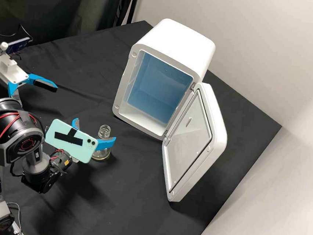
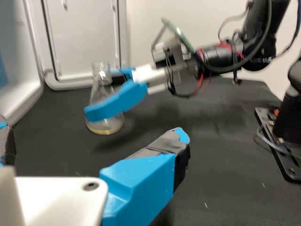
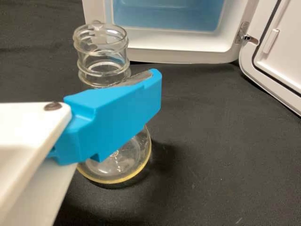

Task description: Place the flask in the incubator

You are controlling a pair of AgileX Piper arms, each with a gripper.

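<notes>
Right jaws spread, flask (image 3: 101, 52) neck between them: clench squarely under the lip, lift, then on into the open incubator (image 1: 178, 42) ahead. Left jaws released.

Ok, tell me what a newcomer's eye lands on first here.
The white incubator at the back of the bench, door swung open on a blue inside. In front of it stands a glass flask, the right hand set around its neck.
</notes>
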